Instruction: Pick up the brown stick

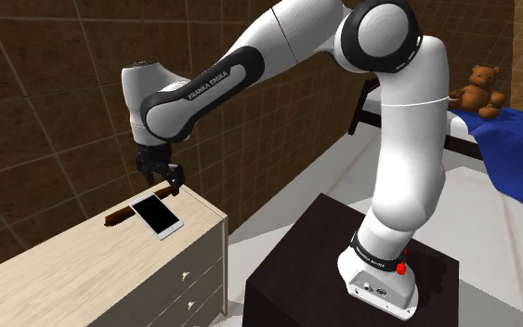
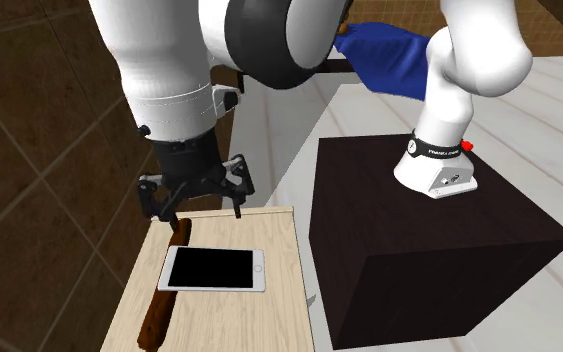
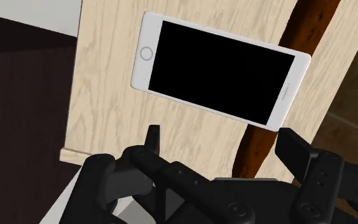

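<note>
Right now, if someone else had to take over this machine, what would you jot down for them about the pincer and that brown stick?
Pincer: open, holding nothing, hovering over one end of the brown stick.
Stick: lies flat on the wooden cabinet top, its middle under one edge of a white phone with a black screen.
Done: the pincer is above the stick's exposed end; no grasp yet.
Left: lower, close on that end, lift. The phone rests on the stick, so it will likely shift or slide when the stick comes up.
</note>
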